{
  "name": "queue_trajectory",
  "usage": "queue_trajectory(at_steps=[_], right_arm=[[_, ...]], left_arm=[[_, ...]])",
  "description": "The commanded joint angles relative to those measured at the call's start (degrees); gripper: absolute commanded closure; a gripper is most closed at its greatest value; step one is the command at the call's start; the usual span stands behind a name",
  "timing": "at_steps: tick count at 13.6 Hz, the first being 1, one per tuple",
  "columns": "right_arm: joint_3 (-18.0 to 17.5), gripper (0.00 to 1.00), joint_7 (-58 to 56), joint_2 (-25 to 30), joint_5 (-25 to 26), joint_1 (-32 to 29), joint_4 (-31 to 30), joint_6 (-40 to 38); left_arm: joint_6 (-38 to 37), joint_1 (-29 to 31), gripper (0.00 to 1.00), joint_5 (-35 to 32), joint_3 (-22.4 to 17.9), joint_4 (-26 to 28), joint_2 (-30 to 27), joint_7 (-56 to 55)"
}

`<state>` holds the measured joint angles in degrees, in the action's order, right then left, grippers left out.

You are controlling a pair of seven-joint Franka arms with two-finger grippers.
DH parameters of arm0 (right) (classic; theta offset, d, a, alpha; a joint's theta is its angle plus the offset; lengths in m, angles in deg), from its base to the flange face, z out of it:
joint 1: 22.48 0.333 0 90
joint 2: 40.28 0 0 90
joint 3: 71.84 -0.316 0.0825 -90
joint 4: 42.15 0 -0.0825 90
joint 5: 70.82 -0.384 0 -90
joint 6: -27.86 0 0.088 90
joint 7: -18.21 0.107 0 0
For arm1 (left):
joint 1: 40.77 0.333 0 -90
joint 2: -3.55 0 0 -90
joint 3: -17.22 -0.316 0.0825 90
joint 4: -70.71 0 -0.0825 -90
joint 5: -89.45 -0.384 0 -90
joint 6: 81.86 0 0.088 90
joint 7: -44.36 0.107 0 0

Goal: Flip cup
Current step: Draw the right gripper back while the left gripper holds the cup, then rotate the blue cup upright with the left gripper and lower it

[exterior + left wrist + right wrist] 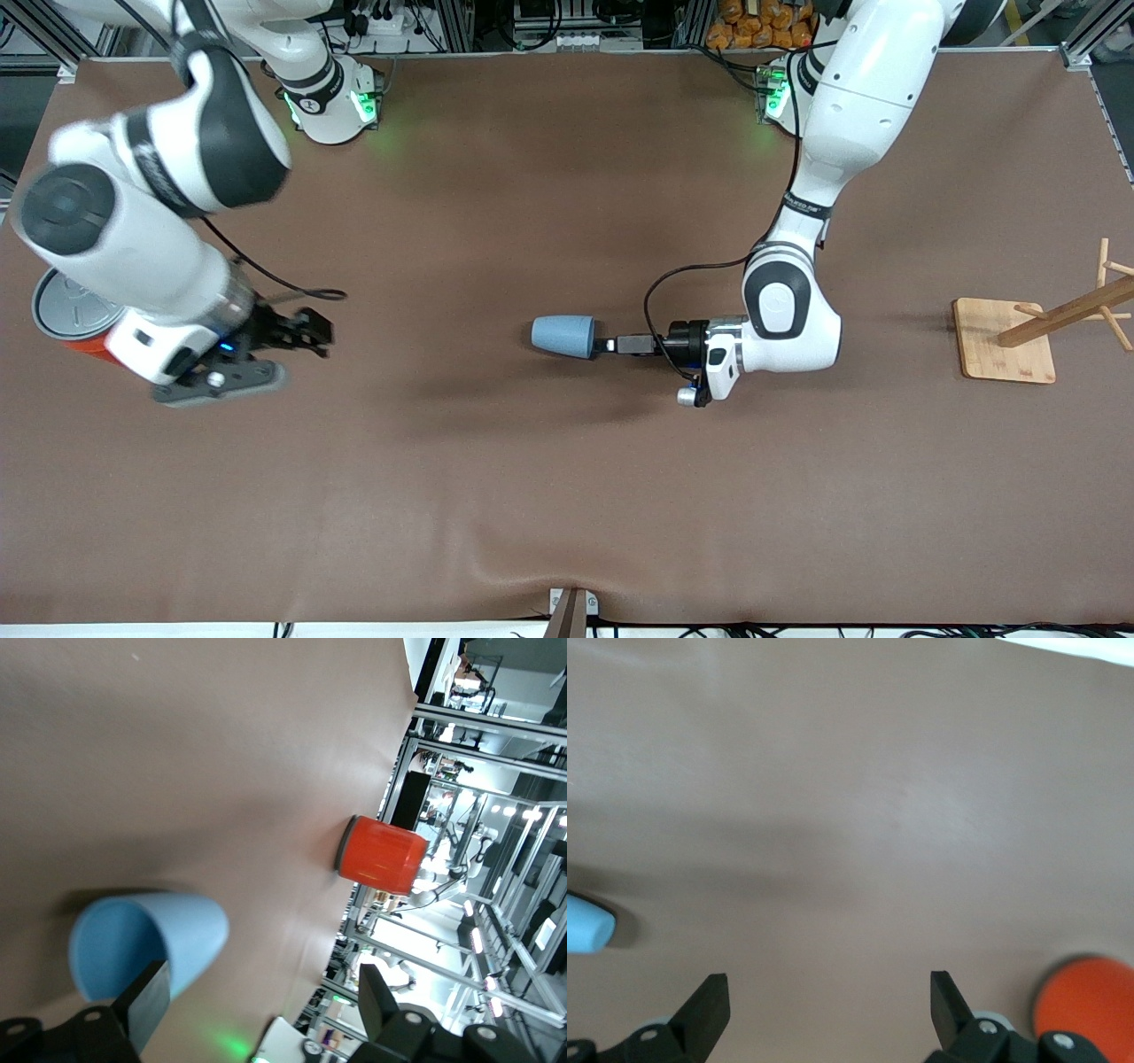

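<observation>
The light-blue cup lies on its side in the middle of the table, its mouth turned toward my left gripper. In the left wrist view the cup shows its darker blue inside. My left gripper is open and held level, with one finger at the rim of the cup's mouth and the other well clear. I cannot tell if that finger touches the rim. My right gripper is open and empty over bare table toward the right arm's end, and is moving. The right wrist view catches the cup at its edge.
A large orange can with a grey lid stands toward the right arm's end, mostly hidden under the right arm; it also shows in the left wrist view and the right wrist view. A wooden rack on a board stands toward the left arm's end.
</observation>
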<state>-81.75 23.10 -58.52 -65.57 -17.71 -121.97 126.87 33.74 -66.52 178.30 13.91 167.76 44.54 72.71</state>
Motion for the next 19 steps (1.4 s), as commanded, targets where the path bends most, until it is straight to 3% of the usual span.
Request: queue_trajectory(at_steps=[1, 3, 5, 7, 10, 11, 14, 17, 19], right_arm=[[8.03, 0.0, -8.19, 6.0, -6.37, -0.12, -2.01, -5.3], [13.75, 0.0, -14.71, 9.69, -9.64, -0.2, -3.23, -8.74], [15.09, 0.0, -15.0, 14.96, -9.65, -0.99, -6.47, -9.01], [15.71, 0.0, -14.74, 18.66, -9.65, -2.48, -8.94, -9.8], [15.71, 0.0, -12.55, 19.29, -9.65, -5.03, -7.99, -11.56], [15.62, 0.0, -10.54, 19.21, -9.65, -5.47, -7.2, -12.61], [15.27, 0.0, -3.86, 19.03, -8.69, -4.95, -3.78, -19.19], [15.36, 0.0, -4.1, 18.5, -7.11, -4.95, -2.97, -18.86], [15.18, 0.0, -4.19, 18.5, -5.18, -4.51, -2.89, -18.77]], left_arm=[[0.94, -0.18, 0.14, 1.24, 0.15, -0.28, 1.45, 3.12], [2.0, -0.62, 0.19, 3.95, 0.32, -0.54, 3.12, 7.31], [2.17, -1.67, 0.21, 5.81, 0.32, -0.63, 4.35, 8.83], [3.4, -3.6, 0.33, 7.74, 0.24, -0.72, 4.88, 9.09], [3.84, -5.01, 0.38, 8.18, 0.32, -0.72, 5.59, 9.36], [4.28, -5.45, 0.47, 9.23, 0.32, -0.72, 5.85, 9.45], [5.42, -7.74, 1.0, 12.83, 0.24, -0.81, 6.73, 9.45], [5.6, -7.03, 1.0, 12.23, -0.11, -0.8, 4.8, 4.12], [5.69, -6.42, 1.0, 8.04, -1.42, -0.63, 1.56, -1.43]])
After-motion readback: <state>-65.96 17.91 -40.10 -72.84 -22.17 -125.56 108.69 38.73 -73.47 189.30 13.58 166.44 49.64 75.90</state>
